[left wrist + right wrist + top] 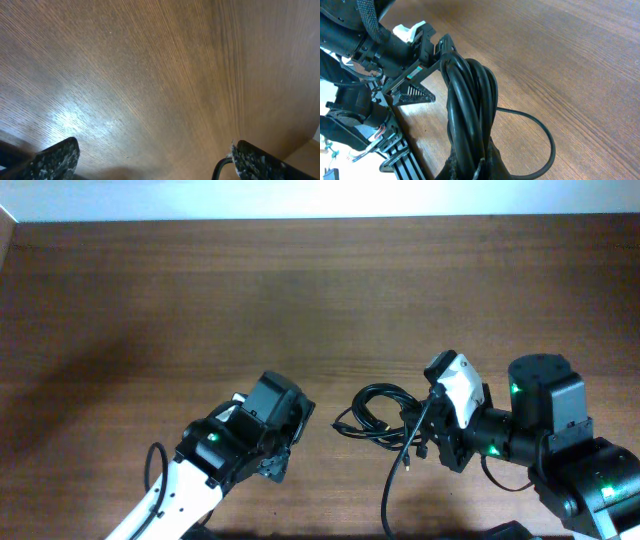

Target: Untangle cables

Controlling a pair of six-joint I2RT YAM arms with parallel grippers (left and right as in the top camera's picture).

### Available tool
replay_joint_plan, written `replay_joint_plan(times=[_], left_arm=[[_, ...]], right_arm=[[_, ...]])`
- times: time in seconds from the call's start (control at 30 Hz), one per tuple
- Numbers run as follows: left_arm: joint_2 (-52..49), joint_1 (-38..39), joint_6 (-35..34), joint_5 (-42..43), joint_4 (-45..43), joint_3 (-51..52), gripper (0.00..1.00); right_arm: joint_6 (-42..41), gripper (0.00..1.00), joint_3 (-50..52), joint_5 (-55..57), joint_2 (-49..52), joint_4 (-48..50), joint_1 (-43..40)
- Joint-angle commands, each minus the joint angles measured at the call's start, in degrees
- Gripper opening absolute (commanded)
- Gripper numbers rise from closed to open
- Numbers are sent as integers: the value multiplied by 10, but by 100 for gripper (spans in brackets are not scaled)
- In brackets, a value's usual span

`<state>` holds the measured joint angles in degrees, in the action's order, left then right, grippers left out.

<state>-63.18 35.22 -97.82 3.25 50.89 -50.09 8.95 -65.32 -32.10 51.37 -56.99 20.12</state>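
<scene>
A tangled bundle of thin black cables (378, 418) hangs in my right gripper, well above the wooden table, right of centre. My right gripper (428, 432) is at the bundle's right side and is shut on several strands of it; in the right wrist view the strands (470, 105) run up from between the fingertips (481, 162), with one loop (547, 145) arching off to the right. My left gripper (285, 442) is to the left of the bundle, apart from it. In the left wrist view its fingers (155, 160) are spread wide with a bit of black cable showing by the right finger.
The brown wooden table (250, 300) stretches to the far edge. The left arm's black body and frame (395, 55) show at the left of the right wrist view, close to the bundle. The right arm's base (560, 440) stands at the lower right.
</scene>
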Motion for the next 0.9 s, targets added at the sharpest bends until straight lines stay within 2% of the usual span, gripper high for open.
replay_joint_plan(times=[0.0, 0.1, 0.13, 0.17, 0.27, 0.33, 0.4, 0.43, 0.47, 0.5, 0.53, 0.6, 0.67, 0.87], left_arm=[[-2, -1, 97, 7, 2, -4, 96], [-2, -1, 266, 50, -19, -4, 100], [-2, -1, 343, 93, -43, -4, 100], [-2, -1, 367, 100, -46, -4, 100], [-2, -1, 410, 131, -50, -4, 96], [-2, -1, 410, 175, -61, -4, 96], [-2, -1, 425, 177, -65, -4, 96], [-2, -1, 462, 144, -61, -4, 95], [-2, -1, 510, 58, -38, -4, 99], [-2, -1, 521, -13, -2, -4, 99], [-2, -1, 526, -53, 28, -4, 99], [-2, -1, 564, -71, 55, -4, 99], [-2, -1, 645, -21, 44, -4, 99], [-2, -1, 655, 71, -78, -4, 99]], right_arm=[[-5, 4, -5, -2, -5, 3, 1], [-5, 4, -5, -9, -5, 3, 1], [-5, 4, -5, -16, -5, 4, 1], [-5, 4, -5, -22, -5, 5, 1], [-5, 4, -5, -21, -5, 5, 1], [-5, 4, -5, -21, -5, 5, 1], [-5, 4, -5, -21, -5, 5, 1], [-5, 4, -5, -21, -5, 4, 1], [-5, 4, -5, -21, -5, 3, 1], [-5, 4, -5, -21, -5, 2, 1], [-5, 4, -5, -21, -5, 2, 1], [-5, 4, -5, -21, -5, 2, 1], [-5, 4, -5, -21, -5, 3, 1], [-5, 4, -5, -21, -5, 0, 1]])
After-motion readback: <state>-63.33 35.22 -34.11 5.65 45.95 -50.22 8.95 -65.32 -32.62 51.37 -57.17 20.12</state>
